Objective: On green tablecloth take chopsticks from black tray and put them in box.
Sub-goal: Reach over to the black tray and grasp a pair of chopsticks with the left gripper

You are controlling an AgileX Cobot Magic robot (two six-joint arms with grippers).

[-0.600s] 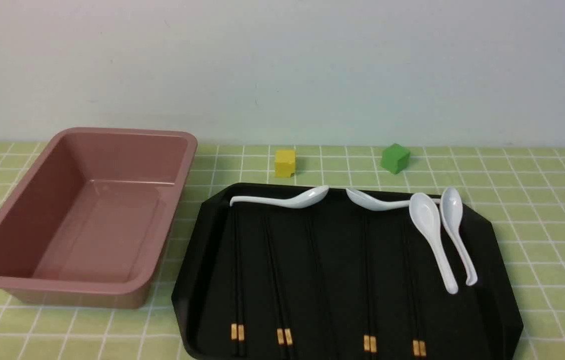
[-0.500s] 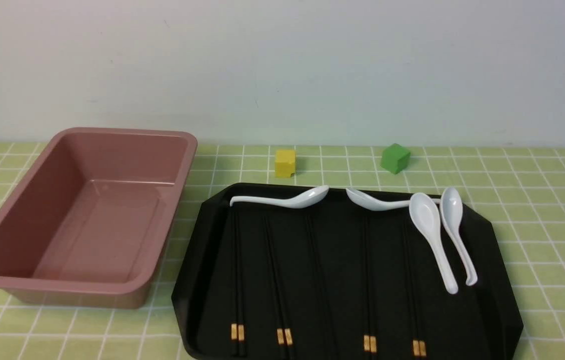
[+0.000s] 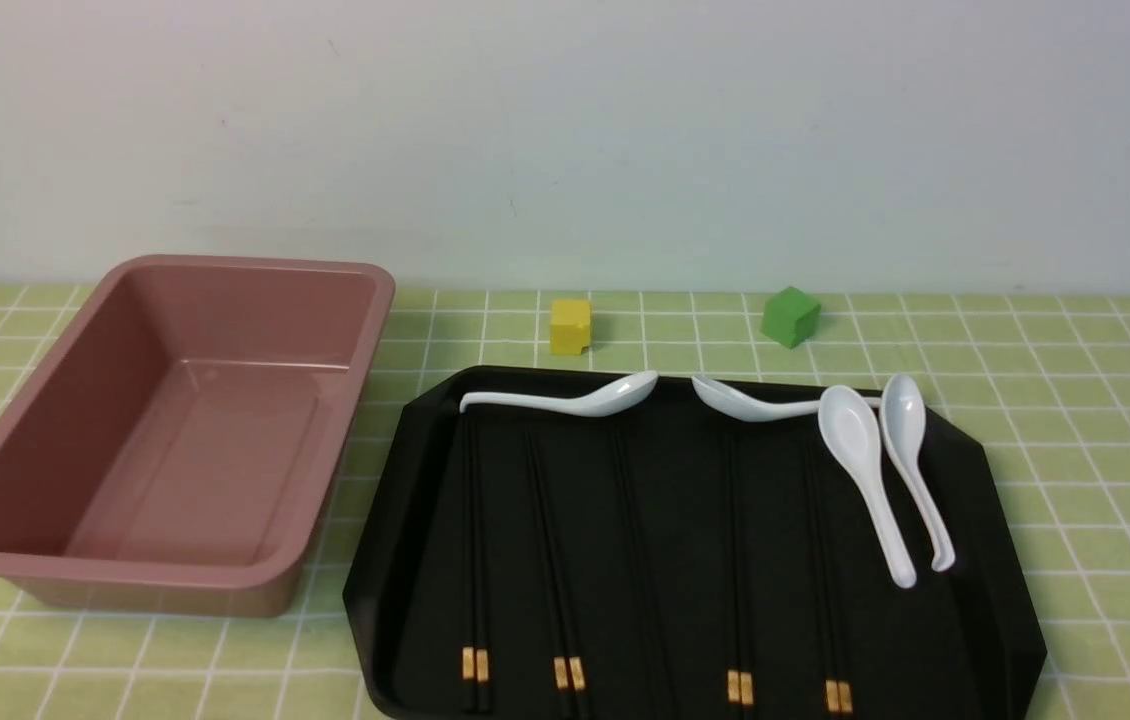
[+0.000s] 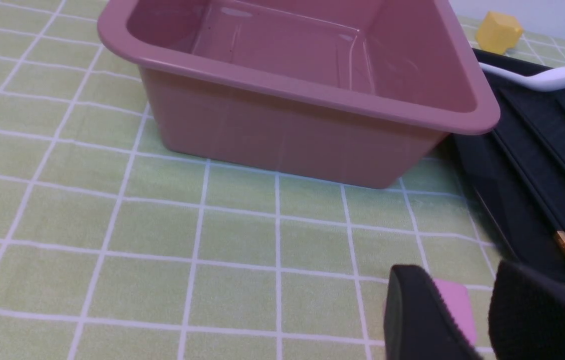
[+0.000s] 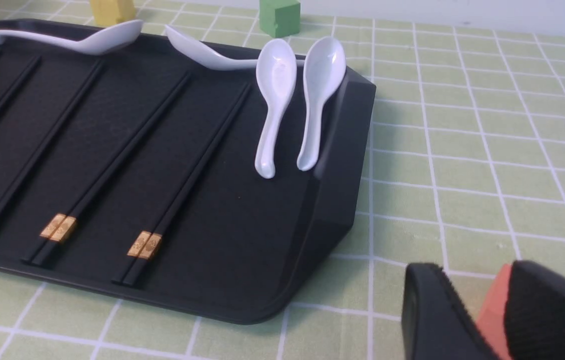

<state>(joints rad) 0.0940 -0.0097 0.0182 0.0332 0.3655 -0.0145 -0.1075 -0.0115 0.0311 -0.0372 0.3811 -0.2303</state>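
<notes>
A light yellow-green tablecloth (image 3: pixel 1075 450) with a grid of thin white lines covers your whole worktop, up to a pale wall along the far edge.

A large, flat, glossy black tray (image 3: pixel 975 600) with cut corners lies in the middle and runs past the near edge of the front view. Just beside it, towards the left edge, stands a deep dusty-pink plastic box (image 3: pixel 45 420) with a flared rim – nothing is in it.

The long thin black chopsticks (image 3: pixel 737 560) all lie on the tray. They run from far to near, and the gold-yellow bands of four pairs lie towards the near edge. Four white spoons (image 3: pixel 865 470) also lie on the tray: two along its far rim and two by its right rim.

Near the far edge, beyond the tray, sit a small yellow cube (image 3: pixel 570 326) and a small dark-green cube (image 3: pixel 790 316), well apart.

Your left gripper (image 4: pixel 462 285) is low over the cloth, near the tray's near-left corner. A pink block (image 4: pixel 455 305) shows in the gap between its black fingers. Your right gripper (image 5: pixel 477 280) is by the near-right corner, with an orange-red block (image 5: pixel 492 310) in its gap. I cannot tell whether either gripper clamps its block.
</notes>
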